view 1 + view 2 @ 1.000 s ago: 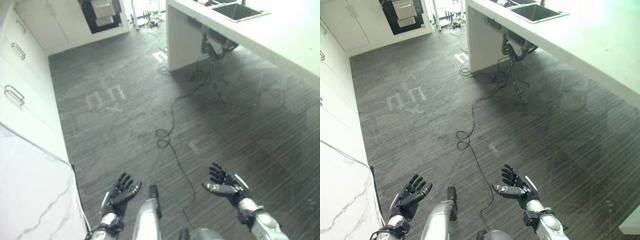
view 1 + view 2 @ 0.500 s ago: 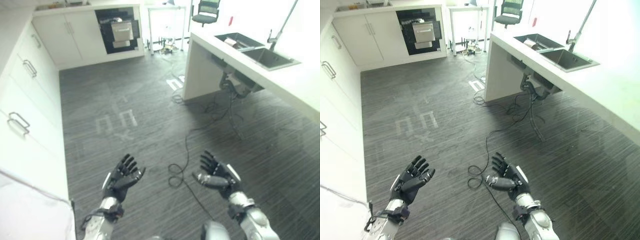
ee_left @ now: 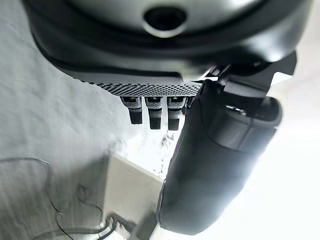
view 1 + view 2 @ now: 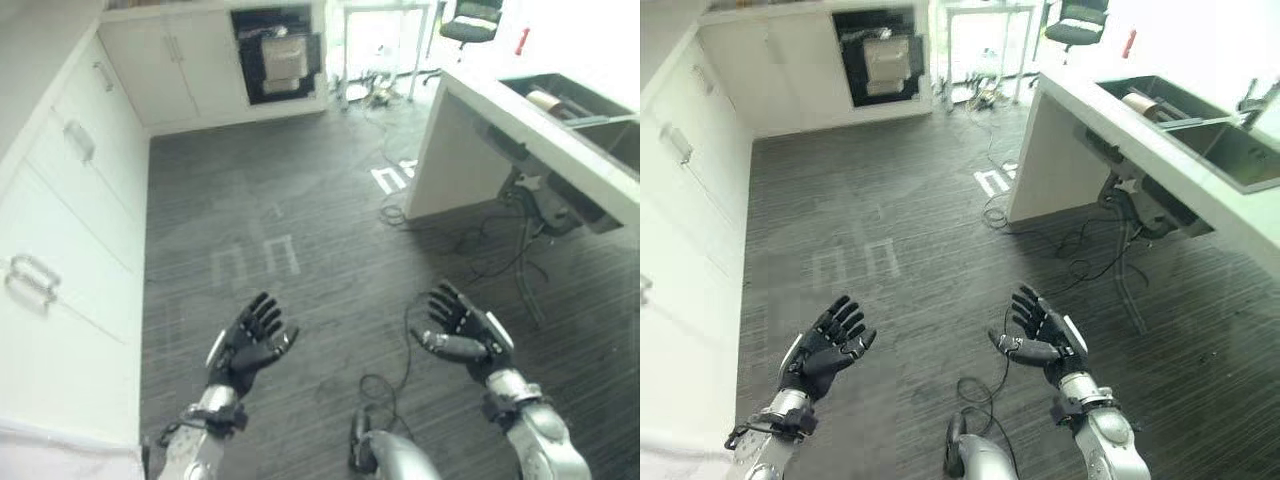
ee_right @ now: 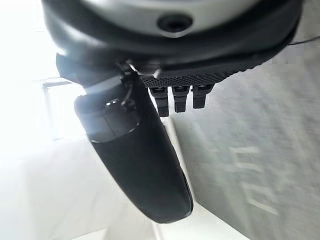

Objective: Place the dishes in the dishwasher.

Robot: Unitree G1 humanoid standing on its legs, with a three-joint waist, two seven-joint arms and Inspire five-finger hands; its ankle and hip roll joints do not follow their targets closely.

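Left hand (image 4: 250,345), right hand (image 4: 462,333): fingers released, spread, lower frame, over dark striated floor (image 4: 300,200); dishwasher (image 4: 276,52) top centre.

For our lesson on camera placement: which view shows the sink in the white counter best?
The right eye view: the sink shows its basin and a faucet. The left eye view cuts the sink at the picture's edge. The wrist views look along each robot hand instead.

kitchen headcount, just what's there

two hands, left hand (image 4: 250,342) and right hand (image 4: 460,332), both empty with fingers spread. one dark open appliance bay (image 4: 275,62) in the far cabinets, one office chair (image 4: 470,20), one counter (image 4: 1140,140) with one sink (image 4: 1230,150).
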